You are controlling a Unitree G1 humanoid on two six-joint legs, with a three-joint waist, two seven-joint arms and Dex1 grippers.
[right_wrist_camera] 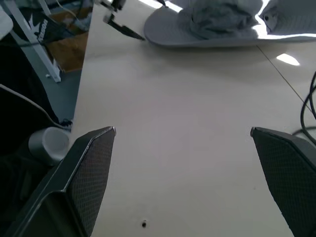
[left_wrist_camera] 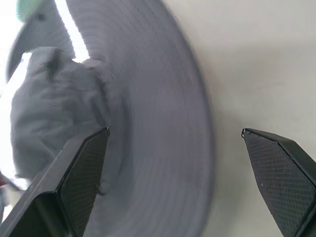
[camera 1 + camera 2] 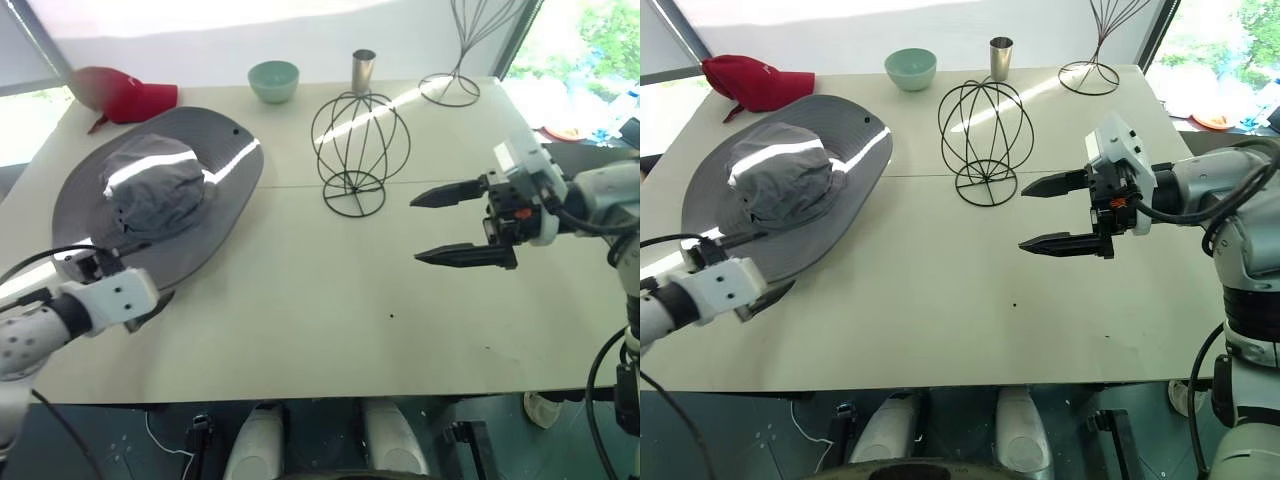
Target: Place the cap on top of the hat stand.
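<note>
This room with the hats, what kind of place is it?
Probably a robot testing room. A table by bright windows holds practice things: a grey cap, a wire hat stand and a red cap.

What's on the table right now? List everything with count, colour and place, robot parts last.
cap: one, grey, wide brim, lying flat on the table's left side.
hat stand: one, black wire globe on a ring base, upright at table centre, nothing on it.
baseball cap: one, red, far left corner, behind the grey cap.
bowl: one, pale green, far edge, left of the cup.
cup: one, metal, far edge behind the hat stand.
tall wire stand: one, black, far right.
table: one, beige.
left gripper: open, at the cap's near brim.
right gripper: open, holding nothing, over the table right of the hat stand, pointing toward the cap.
</note>
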